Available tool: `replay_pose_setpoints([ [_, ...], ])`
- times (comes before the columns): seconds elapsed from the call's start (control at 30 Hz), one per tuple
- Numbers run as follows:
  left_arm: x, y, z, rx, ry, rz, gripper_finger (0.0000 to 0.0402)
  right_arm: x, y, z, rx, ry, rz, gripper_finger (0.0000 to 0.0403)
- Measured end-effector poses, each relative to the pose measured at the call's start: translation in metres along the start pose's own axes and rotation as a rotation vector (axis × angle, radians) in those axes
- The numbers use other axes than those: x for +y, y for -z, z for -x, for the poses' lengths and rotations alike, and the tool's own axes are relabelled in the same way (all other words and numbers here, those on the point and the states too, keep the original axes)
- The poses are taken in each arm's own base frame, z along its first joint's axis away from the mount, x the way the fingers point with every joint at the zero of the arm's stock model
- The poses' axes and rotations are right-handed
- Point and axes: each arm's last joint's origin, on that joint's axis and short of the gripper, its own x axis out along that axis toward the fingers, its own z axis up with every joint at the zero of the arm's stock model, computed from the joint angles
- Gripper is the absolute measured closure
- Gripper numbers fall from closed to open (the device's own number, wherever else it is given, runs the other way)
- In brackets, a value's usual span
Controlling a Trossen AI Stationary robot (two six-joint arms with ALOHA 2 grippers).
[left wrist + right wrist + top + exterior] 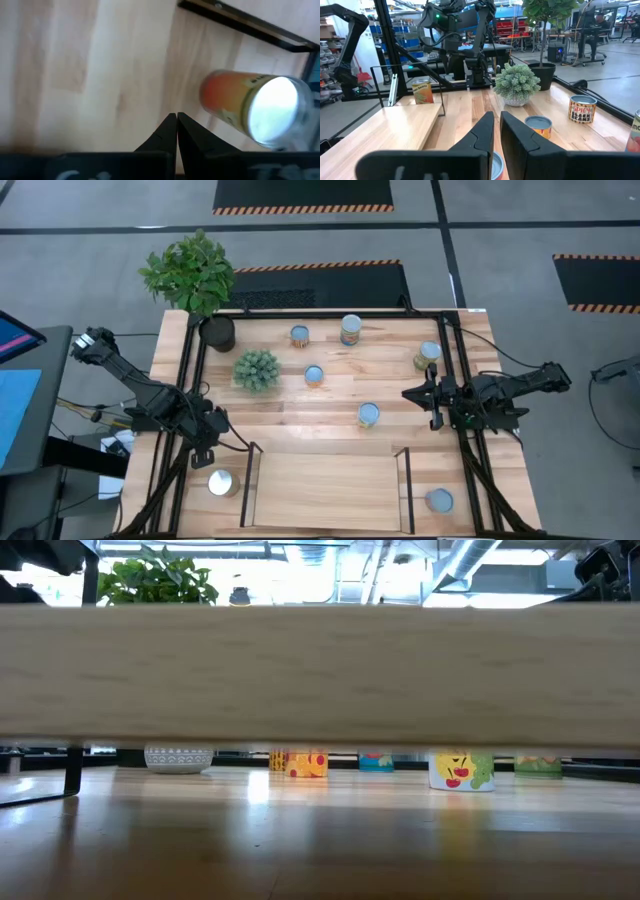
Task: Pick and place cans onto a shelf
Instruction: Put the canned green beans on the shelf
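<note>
Several cans stand upright on the wooden table: two at the far side (300, 335) (350, 330), one mid-table (314, 375), one (368, 415) just left of my right gripper, and others by the right edge (428, 355) (438, 500). A white-topped can (221, 483) (260, 107) with an orange-yellow label stands left of the shelf (325, 492), a light board between dark brackets at the near edge. My left gripper (207, 457) (176, 125) is shut and empty just beyond that can. My right gripper (408, 393) (496, 127) is slightly open and empty, pointing toward the table's left.
A small green succulent in a white pot (257, 370) and a tall plant in a black pot (215, 330) stand at the far left. Dark frame rails (458, 360) run along the table's sides. In the low view the shelf board (320, 670) blocks most of the scene.
</note>
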Motion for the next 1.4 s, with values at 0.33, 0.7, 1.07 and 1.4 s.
replay_pose_setpoints([
  [0.33,0.001,-0.007,-0.002,-0.119,-0.097,-0.158,0.0400,0.000,0.000,0.000,0.001,0.000,0.000,0.0344],
  [0.7,0.008,0.001,-0.006,-0.003,-0.190,0.113,0.0279,0.000,0.001,0.000,0.013,0.001,0.013,0.0344],
  [1.07,-0.004,-0.004,-0.007,0.008,-0.011,-0.057,0.0224,0.000,0.001,0.000,0.014,0.002,-0.045,0.0344],
  [1.4,-0.017,0.004,-0.007,0.040,0.080,-0.102,0.0239,0.000,0.001,0.000,0.014,0.001,-0.050,0.0344],
])
